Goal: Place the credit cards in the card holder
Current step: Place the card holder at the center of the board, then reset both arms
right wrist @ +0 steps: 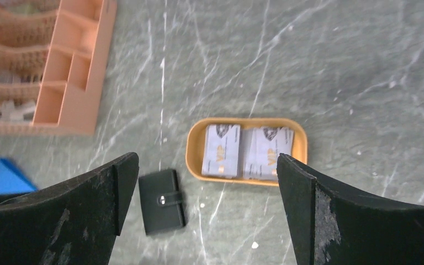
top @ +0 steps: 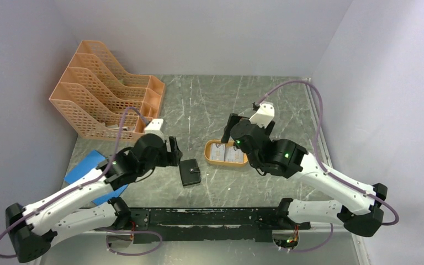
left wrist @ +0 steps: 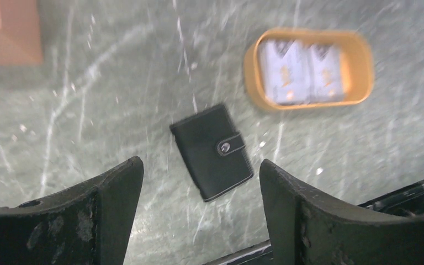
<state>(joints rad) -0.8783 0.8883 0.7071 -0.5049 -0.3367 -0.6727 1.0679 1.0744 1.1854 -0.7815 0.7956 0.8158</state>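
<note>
Now the left gripper point(left wrist: 201, 167) hangs, fingers wide apart, over the closed wallet point(left wrist: 212, 150) — nothing held. Right gripper point(right wrist: 207, 161) gapes too, empty, with the cards point(right wrist: 247, 150) stacked side by side in the tray point(right wrist: 303, 144) just below it.

Black card holder point(top: 190, 172) just beside left gripper point(top: 174, 152), near orange tray point(top: 226, 164) of credit cards point(top: 223, 152)

Plain pale lilac walls point(top: 210, 33) close in a grey-green, white-veined worktop point(top: 199, 99) under soft, even light.
</note>
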